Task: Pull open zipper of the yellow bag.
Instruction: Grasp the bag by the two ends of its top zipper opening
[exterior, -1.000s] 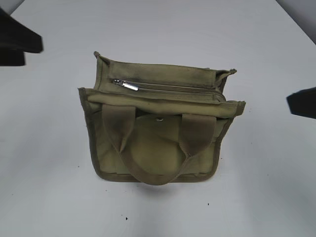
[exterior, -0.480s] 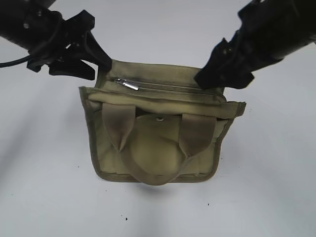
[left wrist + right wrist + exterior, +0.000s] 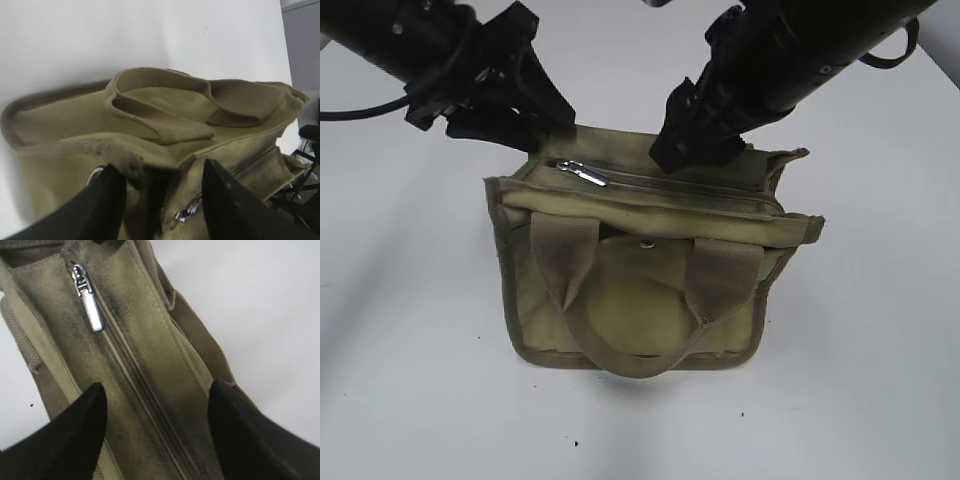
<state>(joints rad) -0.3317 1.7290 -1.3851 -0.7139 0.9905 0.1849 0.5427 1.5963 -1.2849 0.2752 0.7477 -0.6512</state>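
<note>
The yellow bag point(image 3: 640, 270) stands mid-table, its zipper point(image 3: 670, 182) closed, the pull tab point(image 3: 582, 172) at the 9 o'clock end. The left gripper point(image 3: 160, 200) straddles that corner with jaws spread, apparently to steady it. The right gripper point(image 3: 155, 435) pinches the bag's top edge at the zipper line.

both arms are matte black throughout. in the exterior view the left arm point(image 3: 415, 40) is a thick rounded limb entering from about ten o'clock, with a thin black cable point(image 3: 360, 108) trailing off its underside toward nine o'clock. its gripper, the left gripper point(image 3: 542, 118), ends in angular, wedge-shaped black fingers. the right arm point(image 3: 820, 40) comes in from about two o'clock, bulkier and blockier, with a looped black cable point(image 3: 900, 52) at its outer side; the right gripper point(image 3: 695, 145) is a chunky dark block. in the wrist views the fingers point(image 3: 107, 200) look smooth, slightly glossy, tapering to blunt rounded tips, as do those on the right point(image 3: 82, 427).
</note>
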